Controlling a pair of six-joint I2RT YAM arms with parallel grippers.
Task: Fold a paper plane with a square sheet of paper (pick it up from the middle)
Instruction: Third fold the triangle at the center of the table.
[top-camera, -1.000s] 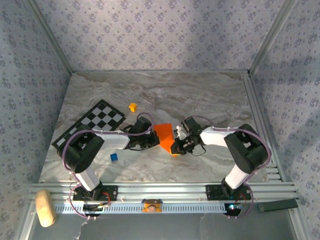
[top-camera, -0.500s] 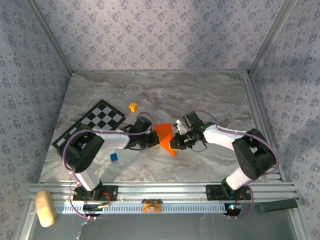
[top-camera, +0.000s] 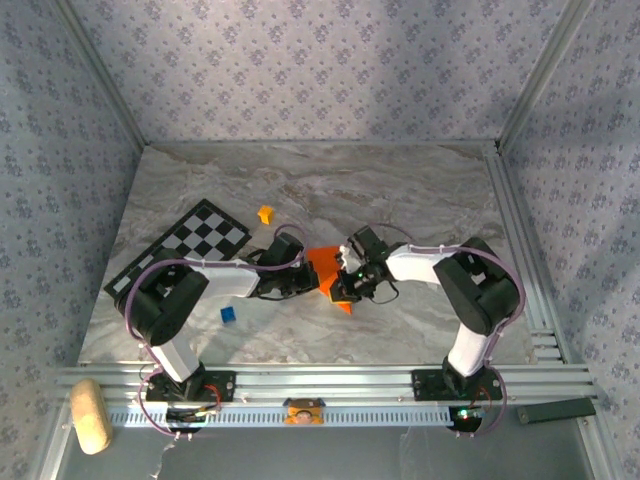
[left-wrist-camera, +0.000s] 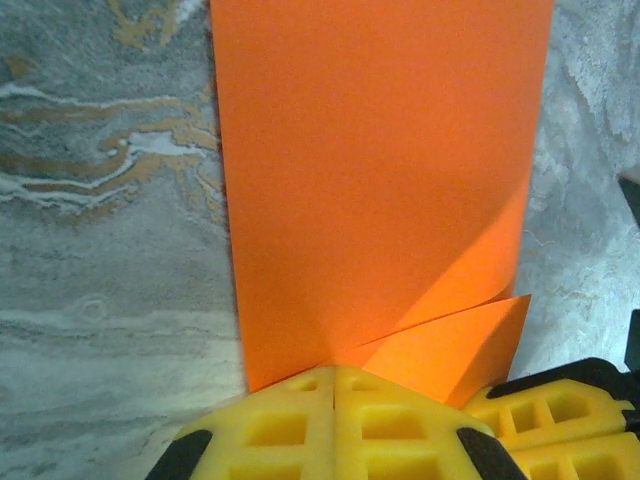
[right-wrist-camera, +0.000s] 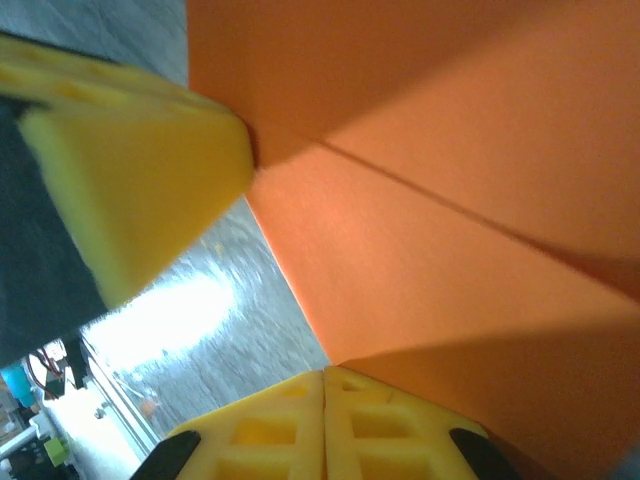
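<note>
**Right arm swings in over the sheet; a fold looks under way**

The marble desk (top-camera: 420, 190) is as it was. The movement of the last second belongs to the right arm (top-camera: 440, 268); its elbow has drawn in towards the checkered board (top-camera: 190, 245), and its wrist has gone from the sheet's near corner to sit over the side of the sheet away from the board. The left arm (top-camera: 215, 277) has not stirred; it reaches past the board's near-right edge to the board-facing side of the sheet.

The square sheet of paper (top-camera: 324, 268) lies on the desk just right of the board, between the two wrists; less orange shows from above than a second ago, since the part farthest from the board is now under the right wrist. The left wrist view shows a slanted flap lifted off the flat part; the right wrist view shows creased paper at the tips, with bare desk below it.

The right jaws are shut and press on top of the folded paper, sliding along it. The left jaws are closed too, tips at the sheet's edge; whether they nip it or merely pin it I cannot tell. I judge that a folded corner is being pressed flat while the other side is anchored; this is an early fold, and the dart is far from made.

The yellow-orange cube (top-camera: 265, 214) beyond the board's right corner and the blue cube (top-camera: 228, 314) on its near side have not moved.
</note>
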